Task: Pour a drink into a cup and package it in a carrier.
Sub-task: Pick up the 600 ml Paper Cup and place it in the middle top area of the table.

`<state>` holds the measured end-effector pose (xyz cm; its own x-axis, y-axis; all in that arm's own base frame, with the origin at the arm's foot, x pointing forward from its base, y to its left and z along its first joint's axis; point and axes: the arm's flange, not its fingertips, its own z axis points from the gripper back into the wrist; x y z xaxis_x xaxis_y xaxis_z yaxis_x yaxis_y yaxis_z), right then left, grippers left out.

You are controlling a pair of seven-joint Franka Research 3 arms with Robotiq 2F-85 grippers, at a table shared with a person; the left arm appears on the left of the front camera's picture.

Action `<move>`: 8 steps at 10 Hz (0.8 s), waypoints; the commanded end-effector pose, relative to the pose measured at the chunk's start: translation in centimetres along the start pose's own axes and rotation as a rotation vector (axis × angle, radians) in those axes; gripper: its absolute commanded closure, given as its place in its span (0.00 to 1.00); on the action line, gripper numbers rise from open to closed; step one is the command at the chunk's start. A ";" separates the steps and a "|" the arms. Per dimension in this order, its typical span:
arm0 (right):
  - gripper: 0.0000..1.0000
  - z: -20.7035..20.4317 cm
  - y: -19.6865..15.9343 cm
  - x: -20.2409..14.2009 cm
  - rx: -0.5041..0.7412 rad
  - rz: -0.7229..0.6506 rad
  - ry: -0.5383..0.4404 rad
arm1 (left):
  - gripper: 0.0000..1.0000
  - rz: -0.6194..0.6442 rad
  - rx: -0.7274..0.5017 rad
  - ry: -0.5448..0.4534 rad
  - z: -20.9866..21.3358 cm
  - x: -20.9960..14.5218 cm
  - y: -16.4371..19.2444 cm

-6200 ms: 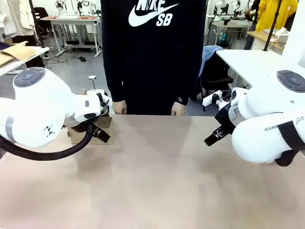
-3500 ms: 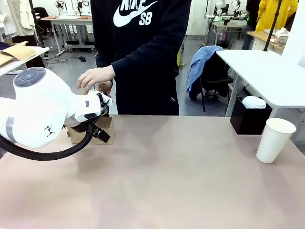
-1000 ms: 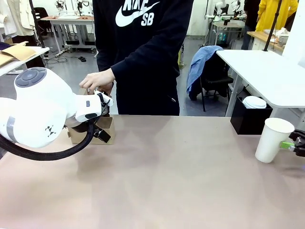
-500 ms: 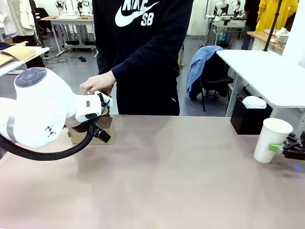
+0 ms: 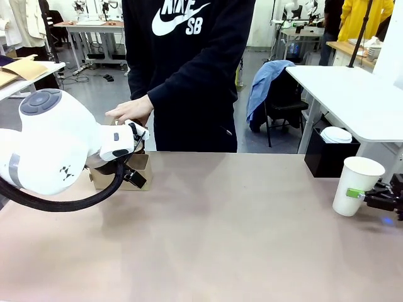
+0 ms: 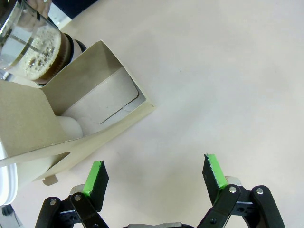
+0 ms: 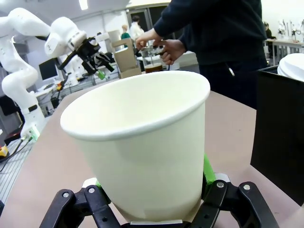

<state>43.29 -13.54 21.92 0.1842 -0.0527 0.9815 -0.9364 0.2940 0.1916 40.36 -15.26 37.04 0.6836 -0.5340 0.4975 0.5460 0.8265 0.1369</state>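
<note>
Shifted leftward since 1 second ago, the cup (image 5: 357,184) is tilting near the tabletop's (image 5: 220,220) right edge with my right hand (image 5: 364,195) clamping its middle and my left hand (image 6: 154,173) hanging open beside the carrier (image 6: 95,107), so I am fetching it, probably needing a level carry toward the drink (image 6: 45,57).

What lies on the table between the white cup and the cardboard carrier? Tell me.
Nothing: in the front view, bare table stretches from the cup to the carrier.

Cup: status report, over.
Right hand shut on cup, right edge of table. Left hand open beside carrier. Person's hand on drink jug behind carrier.
</note>
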 end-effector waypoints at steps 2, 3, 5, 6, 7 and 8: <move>0.20 -0.2 0.1 0.2 0.008 0.005 0.005 | 0.00 0.001 -0.001 0.000 0.0 0.0 0.1; 0.20 0.0 0.0 0.0 0.000 0.000 0.000 | 0.00 0.001 -0.001 0.000 0.0 0.0 0.1; 0.20 -0.4 4.4 5.3 -0.025 0.017 -0.003 | 0.00 0.001 -0.001 0.000 0.0 0.0 0.1; 0.20 -2.0 6.3 8.4 -0.115 0.020 -0.015 | 0.00 0.001 -0.001 0.000 0.0 0.0 0.1; 0.20 -3.9 7.9 10.6 -0.163 0.017 -0.027 | 0.00 0.001 -0.001 0.000 0.0 0.0 0.1; 0.20 -6.0 9.3 12.4 -0.194 0.014 -0.033 | 0.00 0.001 -0.001 0.000 0.0 0.0 0.1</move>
<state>39.10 -9.41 32.61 0.1315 -0.0865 0.9875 -0.9026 0.4014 0.1554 40.35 -15.27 37.04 0.6833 -0.5344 0.4976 0.5463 0.8263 0.1372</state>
